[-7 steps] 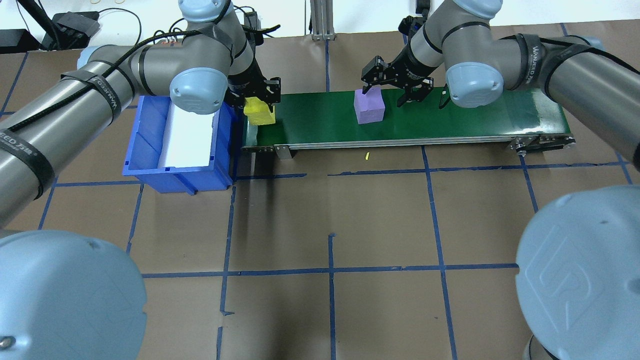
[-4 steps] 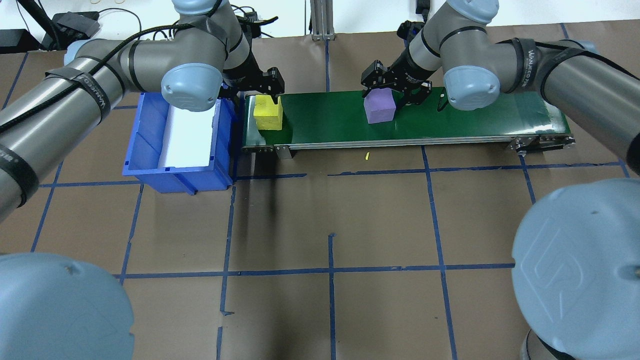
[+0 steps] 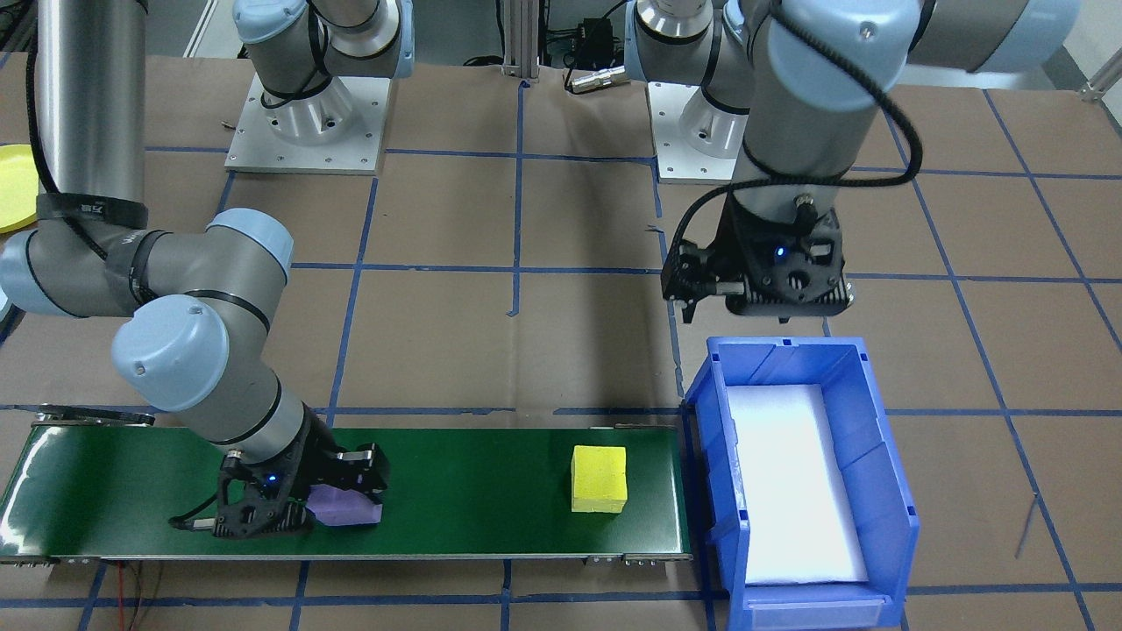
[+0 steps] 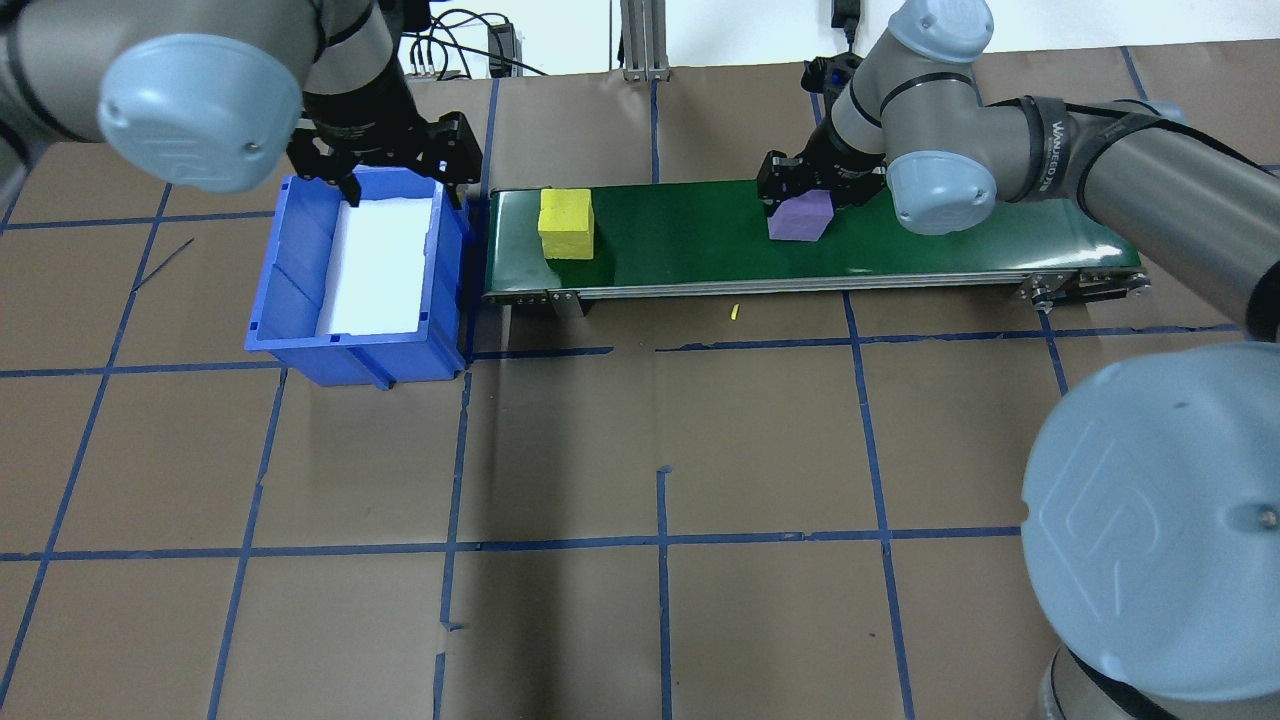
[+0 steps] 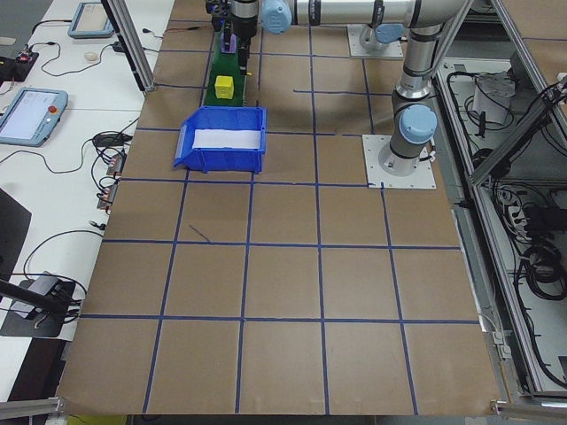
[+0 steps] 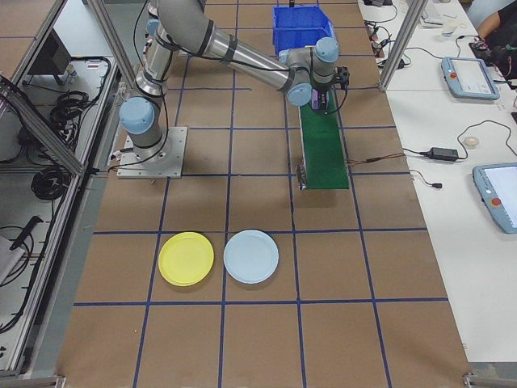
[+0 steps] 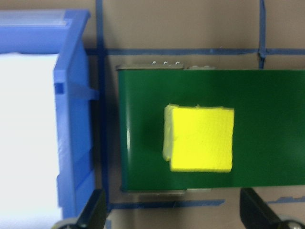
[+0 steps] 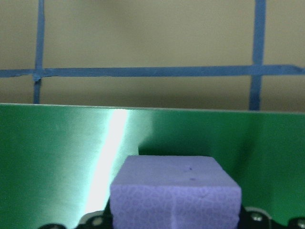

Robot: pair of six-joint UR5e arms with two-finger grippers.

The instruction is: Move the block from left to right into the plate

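The right gripper (image 4: 800, 200) is squeezing the purple block (image 4: 799, 217); the left gripper (image 4: 385, 165) is hanging open. The plate (image 6: 187, 259) is waiting empty.

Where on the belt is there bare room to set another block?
Free: the green belt between yellow block and purple block, and the stretch beyond the purple block. Crowded: around the right gripper at the purple block.
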